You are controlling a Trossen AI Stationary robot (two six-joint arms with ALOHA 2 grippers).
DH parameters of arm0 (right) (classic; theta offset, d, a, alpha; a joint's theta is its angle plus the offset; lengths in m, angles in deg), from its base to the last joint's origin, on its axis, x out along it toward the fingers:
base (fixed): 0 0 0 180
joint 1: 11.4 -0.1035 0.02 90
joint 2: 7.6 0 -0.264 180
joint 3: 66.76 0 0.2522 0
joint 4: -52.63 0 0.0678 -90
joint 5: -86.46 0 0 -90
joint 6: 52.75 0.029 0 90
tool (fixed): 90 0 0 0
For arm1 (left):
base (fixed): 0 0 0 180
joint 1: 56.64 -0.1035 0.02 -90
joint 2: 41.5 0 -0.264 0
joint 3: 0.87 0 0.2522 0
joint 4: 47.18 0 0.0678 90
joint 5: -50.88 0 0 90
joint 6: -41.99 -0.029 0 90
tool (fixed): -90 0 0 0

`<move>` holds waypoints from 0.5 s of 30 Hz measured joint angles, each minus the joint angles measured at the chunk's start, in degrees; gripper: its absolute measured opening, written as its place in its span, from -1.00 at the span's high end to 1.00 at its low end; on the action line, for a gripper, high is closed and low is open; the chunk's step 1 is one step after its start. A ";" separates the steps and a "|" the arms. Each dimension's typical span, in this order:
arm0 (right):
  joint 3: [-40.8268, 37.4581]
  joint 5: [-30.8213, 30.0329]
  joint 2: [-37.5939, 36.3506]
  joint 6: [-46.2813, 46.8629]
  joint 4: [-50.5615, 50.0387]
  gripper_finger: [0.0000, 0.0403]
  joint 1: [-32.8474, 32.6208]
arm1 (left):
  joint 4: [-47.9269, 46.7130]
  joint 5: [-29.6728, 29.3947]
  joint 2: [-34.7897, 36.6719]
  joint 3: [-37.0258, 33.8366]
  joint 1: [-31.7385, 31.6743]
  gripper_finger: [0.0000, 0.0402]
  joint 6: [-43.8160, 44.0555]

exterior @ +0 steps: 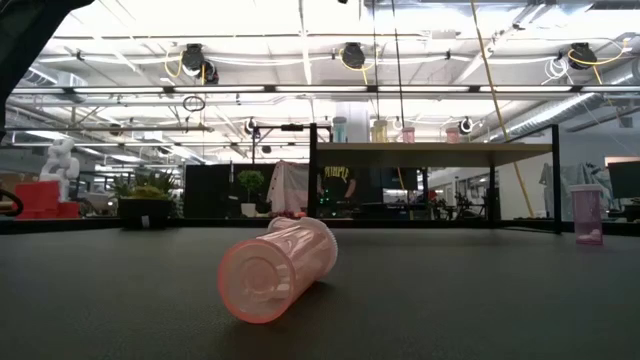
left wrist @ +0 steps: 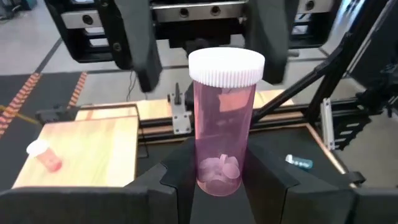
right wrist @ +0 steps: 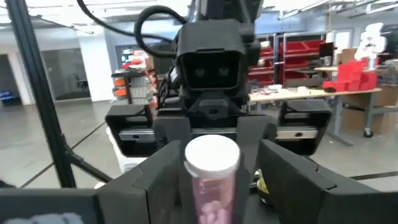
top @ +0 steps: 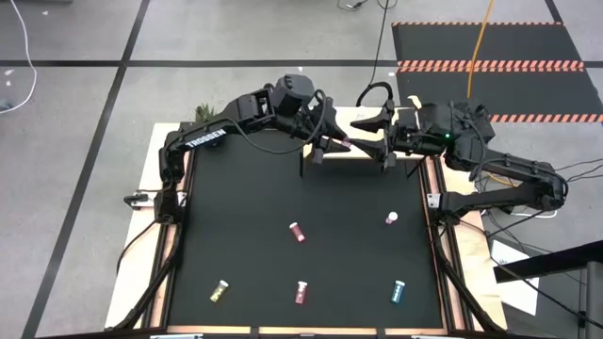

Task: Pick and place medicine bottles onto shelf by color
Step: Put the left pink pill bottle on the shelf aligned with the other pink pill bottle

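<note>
A pink medicine bottle with a white cap is held in the air over the shelf at the table's far edge. My left gripper is shut on its lower end. My right gripper faces it from the table's right, open. Its fingers stand on either side of the white cap; I cannot tell whether they touch it. Several other bottles stand on the pale wood shelf. My left gripper pinches the pink bottle's lower body, near its base, between its two fingers. The bottle sticks out beyond the fingertips, cap end toward my right gripper. It is lifted clear of the shelf and the table.
Loose bottles lie on the black table: dark red, yellow, pink and teal. A pink one stands upright near the right edge. The lying pink bottle fills the low view's foreground.
</note>
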 joint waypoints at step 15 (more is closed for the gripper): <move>0.04 1.45 0.97 0.73 0.17 0.29 0.11 | -1.23 -0.39 0.02 0.00 0.00 0.40 0.01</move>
